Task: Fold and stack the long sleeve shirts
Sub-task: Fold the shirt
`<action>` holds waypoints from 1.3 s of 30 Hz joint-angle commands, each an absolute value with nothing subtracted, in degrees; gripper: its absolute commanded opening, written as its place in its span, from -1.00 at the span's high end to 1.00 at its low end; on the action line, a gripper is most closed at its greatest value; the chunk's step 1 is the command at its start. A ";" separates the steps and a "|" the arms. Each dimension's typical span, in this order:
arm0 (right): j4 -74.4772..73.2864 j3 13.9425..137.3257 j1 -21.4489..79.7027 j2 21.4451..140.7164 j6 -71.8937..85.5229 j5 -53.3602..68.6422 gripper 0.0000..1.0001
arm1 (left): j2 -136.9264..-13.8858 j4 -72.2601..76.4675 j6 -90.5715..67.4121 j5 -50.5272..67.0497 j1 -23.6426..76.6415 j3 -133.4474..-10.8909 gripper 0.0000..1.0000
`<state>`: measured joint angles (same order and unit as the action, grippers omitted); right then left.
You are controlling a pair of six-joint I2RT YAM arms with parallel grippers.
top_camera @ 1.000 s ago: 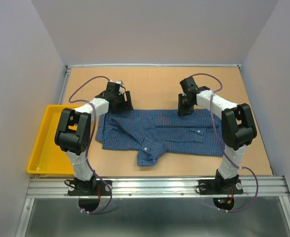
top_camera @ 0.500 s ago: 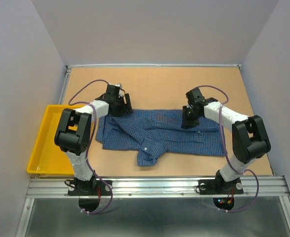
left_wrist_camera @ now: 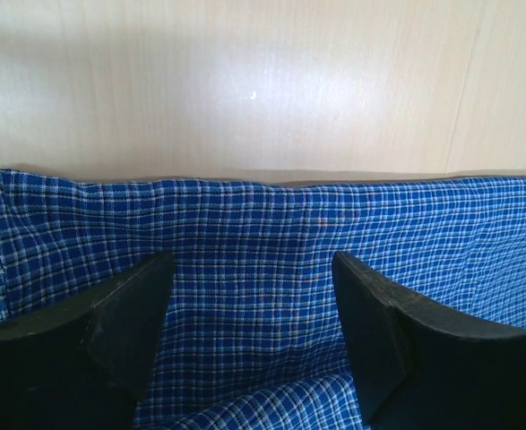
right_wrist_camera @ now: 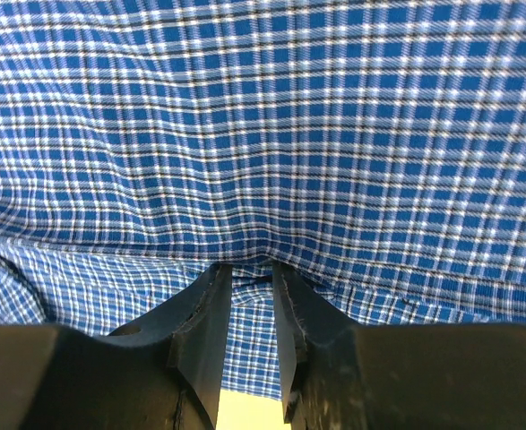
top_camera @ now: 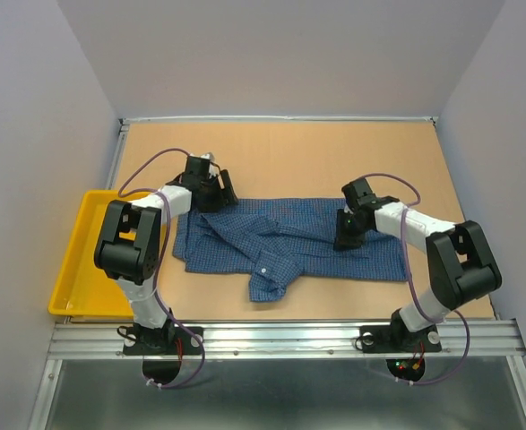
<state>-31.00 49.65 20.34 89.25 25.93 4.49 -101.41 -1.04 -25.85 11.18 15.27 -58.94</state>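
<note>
Shirt centre frame: right claw pinching thin fold, may slip; left claw spread, cloth could drag unevenly.

A robotics lab test cell is indicated: a wooden tabletop is enclosed by plain pale walls, two cabled arms are bolted to an aluminium rail, and a yellow tray is set left of the left hand.

Rumpled blue checked shirt, spread flat, far edge just beyond wide left jaws, a fold pinched between right jaws
</note>
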 commanded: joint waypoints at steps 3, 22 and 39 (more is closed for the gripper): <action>-23.29 53.50 19.78 93.95 25.32 -2.89 0.38 | -102.74 -1.93 -26.81 13.44 11.87 -60.54 -0.67; -25.93 56.87 38.23 78.67 6.60 14.91 -0.27 | -83.19 1.23 -14.42 11.26 10.99 -62.69 -0.70; -29.35 68.72 52.36 87.00 3.79 3.62 -0.37 | -51.33 -2.11 -11.78 -6.93 11.07 -39.81 -0.72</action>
